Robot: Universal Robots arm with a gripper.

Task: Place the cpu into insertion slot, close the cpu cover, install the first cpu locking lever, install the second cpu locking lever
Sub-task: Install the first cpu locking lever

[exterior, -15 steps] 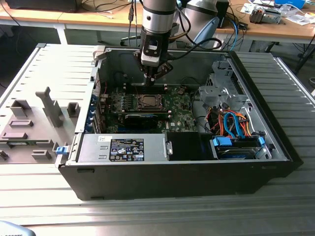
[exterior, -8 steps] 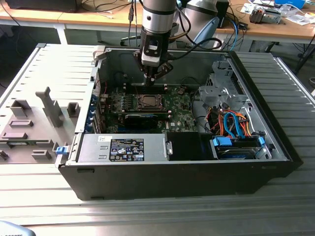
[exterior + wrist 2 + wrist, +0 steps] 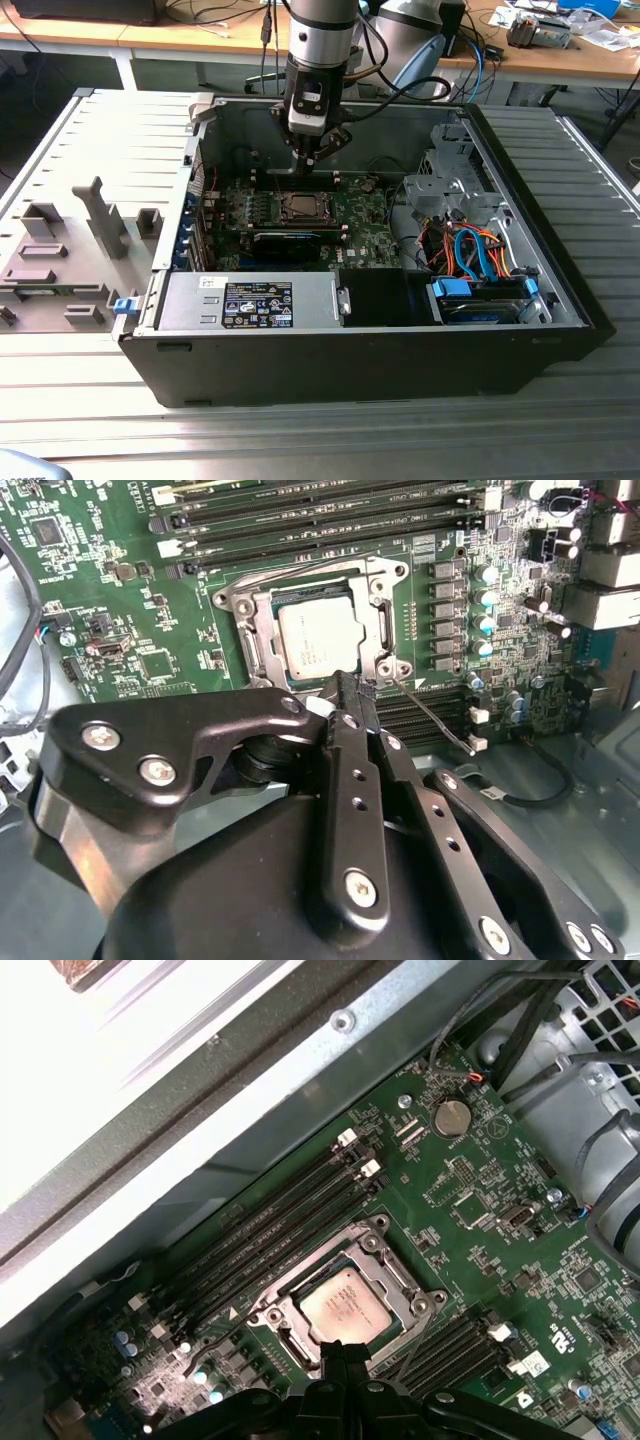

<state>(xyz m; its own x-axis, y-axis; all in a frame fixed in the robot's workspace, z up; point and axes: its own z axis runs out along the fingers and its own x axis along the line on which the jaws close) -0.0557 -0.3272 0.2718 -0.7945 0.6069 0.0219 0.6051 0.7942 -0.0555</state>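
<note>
The cpu (image 3: 318, 640) lies flat in the insertion slot (image 3: 232, 602) on the green board (image 3: 120, 600), inside the open computer case (image 3: 560, 290). The cpu cover (image 3: 372, 630) is down around the chip, whose silver top shows through the window. My gripper (image 3: 345, 685) is shut, with its tip at the slot's corner. From that corner a thin wire lever (image 3: 430, 715) sticks out slantwise over the memory slots. In the first wrist view the cpu (image 3: 345, 1305) sits just beyond my gripper (image 3: 340, 1362). In the exterior view my gripper (image 3: 308, 160) hangs over the slot (image 3: 298, 207).
Long black memory slots (image 3: 300, 520) run along both sides of the socket. A long black card (image 3: 285, 240) lies in front of it. A drive cage with orange and blue cables (image 3: 470, 250) fills the case's right side, and a power supply (image 3: 260, 300) the front. A grey fixture (image 3: 70, 250) stands left of the case.
</note>
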